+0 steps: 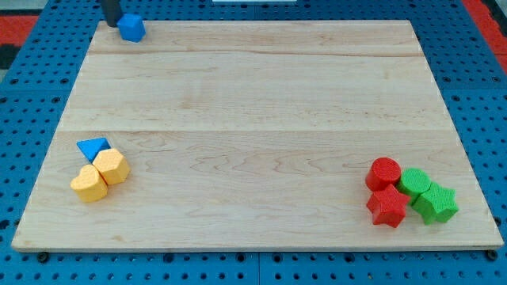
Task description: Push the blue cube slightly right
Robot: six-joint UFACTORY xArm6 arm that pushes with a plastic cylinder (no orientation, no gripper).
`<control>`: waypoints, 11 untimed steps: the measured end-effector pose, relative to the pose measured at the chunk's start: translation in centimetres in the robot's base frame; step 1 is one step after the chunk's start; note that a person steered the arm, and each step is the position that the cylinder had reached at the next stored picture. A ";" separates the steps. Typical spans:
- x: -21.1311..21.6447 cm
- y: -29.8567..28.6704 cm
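Jawless, my tip (pixel 112 23), a dark rod's end, sits just left of the smooth blue cube (pixel 131 28) on the pale grained wooden board (pixel 253 103).

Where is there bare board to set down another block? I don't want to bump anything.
The whole middle of the wooden board is free, as is its top right. Crowded spots: bottom left, where the blue triangle touches two yellow blocks; bottom right, the red and green cluster; top left, my tip beside the blue cube.
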State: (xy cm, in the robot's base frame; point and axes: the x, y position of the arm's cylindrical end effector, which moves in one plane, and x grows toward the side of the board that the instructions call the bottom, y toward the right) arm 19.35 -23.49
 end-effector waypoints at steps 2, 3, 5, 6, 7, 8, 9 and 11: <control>1.2 6.9; 1.2 4.0; 4.9 5.2; 4.3 10.1; 3.6 14.3; 3.5 16.5; 4.1 17.7; 5.1 17.5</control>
State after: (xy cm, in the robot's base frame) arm 24.41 -5.97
